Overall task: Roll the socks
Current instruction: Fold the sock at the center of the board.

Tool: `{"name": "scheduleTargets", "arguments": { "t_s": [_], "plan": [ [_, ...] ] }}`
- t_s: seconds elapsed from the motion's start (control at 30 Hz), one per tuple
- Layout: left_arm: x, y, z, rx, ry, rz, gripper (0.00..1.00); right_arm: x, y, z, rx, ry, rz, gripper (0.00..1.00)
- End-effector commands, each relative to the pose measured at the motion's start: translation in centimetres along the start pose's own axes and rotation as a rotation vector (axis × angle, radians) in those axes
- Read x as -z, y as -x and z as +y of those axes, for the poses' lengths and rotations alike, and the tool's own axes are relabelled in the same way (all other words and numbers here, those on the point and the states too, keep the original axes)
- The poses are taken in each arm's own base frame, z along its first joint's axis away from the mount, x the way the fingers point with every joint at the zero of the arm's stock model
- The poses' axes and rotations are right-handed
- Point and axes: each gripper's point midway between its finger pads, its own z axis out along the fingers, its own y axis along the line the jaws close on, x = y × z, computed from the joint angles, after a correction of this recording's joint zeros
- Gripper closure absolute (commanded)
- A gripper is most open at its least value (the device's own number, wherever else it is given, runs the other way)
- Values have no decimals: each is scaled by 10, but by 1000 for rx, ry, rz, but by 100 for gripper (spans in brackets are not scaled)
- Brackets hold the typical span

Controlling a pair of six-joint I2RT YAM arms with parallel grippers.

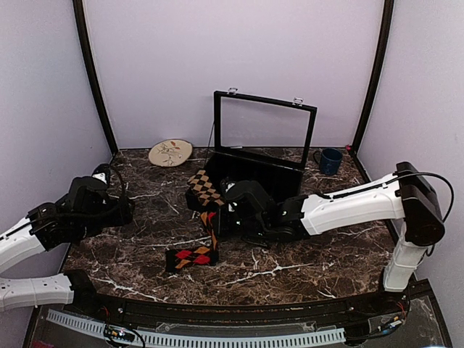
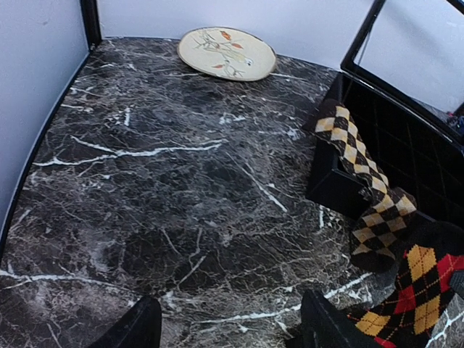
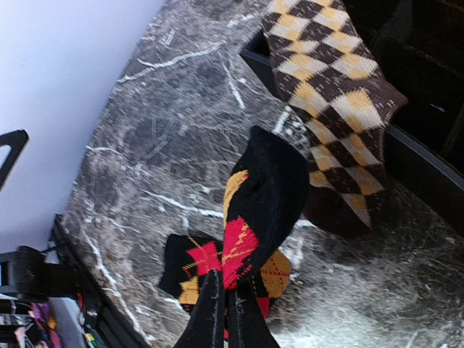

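Observation:
The tan-brown and black sock (image 1: 204, 188) hangs over the front wall of the black case (image 1: 286, 176), its lower end on the table; it also shows in the left wrist view (image 2: 360, 171) and the right wrist view (image 3: 328, 75). The red, orange and black sock (image 1: 192, 257) lies partly on the marble, and one twisted end is lifted off it. My right gripper (image 3: 229, 308) is shut on that raised end (image 3: 262, 199), just in front of the case (image 1: 217, 222). At the table's left, my left gripper (image 2: 230, 330) stands open over bare marble, with the red sock (image 2: 419, 288) beside its right finger.
The case's glass lid (image 1: 264, 120) stands upright at the back. A round painted plate (image 1: 171, 152) lies at the back left, also in the left wrist view (image 2: 226, 53). A blue mug (image 1: 330, 161) sits at the back right. Walls enclose the table on three sides.

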Motion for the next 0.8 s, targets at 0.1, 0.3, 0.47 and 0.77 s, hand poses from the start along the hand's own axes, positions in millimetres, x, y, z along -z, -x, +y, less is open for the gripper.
{"name": "scheduleTargets", "arguments": {
  "t_s": [0.1, 0.3, 0.47, 0.77],
  "plan": [
    [-10, -16, -32, -44, -144, 76, 32, -4, -25, -24, 222, -103, 50, 100],
    [-13, -17, -39, -51, -156, 100, 32, -9, -44, -18, 381, -137, 86, 100],
    [-14, -18, -42, -41, -166, 107, 32, -14, -63, -10, 494, -153, 120, 100],
    [-15, -20, -44, -39, -174, 118, 32, -15, -92, 8, 631, -148, 155, 100]
  ]
}}
